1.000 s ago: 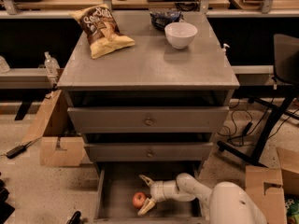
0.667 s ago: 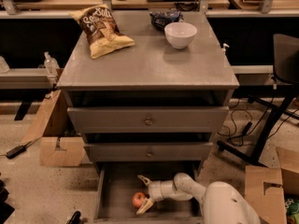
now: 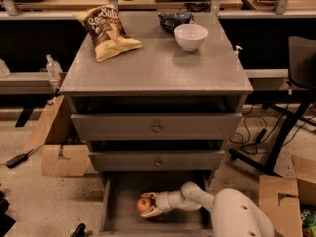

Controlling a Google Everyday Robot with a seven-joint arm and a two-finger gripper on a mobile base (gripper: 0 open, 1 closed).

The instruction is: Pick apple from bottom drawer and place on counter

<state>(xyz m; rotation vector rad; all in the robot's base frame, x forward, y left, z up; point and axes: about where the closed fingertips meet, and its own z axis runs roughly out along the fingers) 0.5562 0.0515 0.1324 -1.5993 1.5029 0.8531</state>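
The apple [image 3: 144, 205], small and red-orange, sits on the floor of the open bottom drawer [image 3: 118, 214], left of its middle. My gripper [image 3: 149, 204] reaches into the drawer from the right on a white arm. Its two pale fingers [image 3: 151, 212] are spread, one behind and one in front of the apple's right side, close around it. The apple rests on the drawer floor. The counter [image 3: 153, 65] is the grey top of the cabinet above.
On the counter lie a chip bag [image 3: 107, 31], a white bowl [image 3: 190, 36] and a dark blue packet [image 3: 174, 18]. Two upper drawers with knobs are closed. Cardboard boxes [image 3: 59, 147] stand left, another at right, and a chair base [image 3: 276, 142] at right.
The view has not shifted. My gripper has stayed beside the apple in the bottom drawer, its fingers around the apple's right side. The apple has moved slightly.
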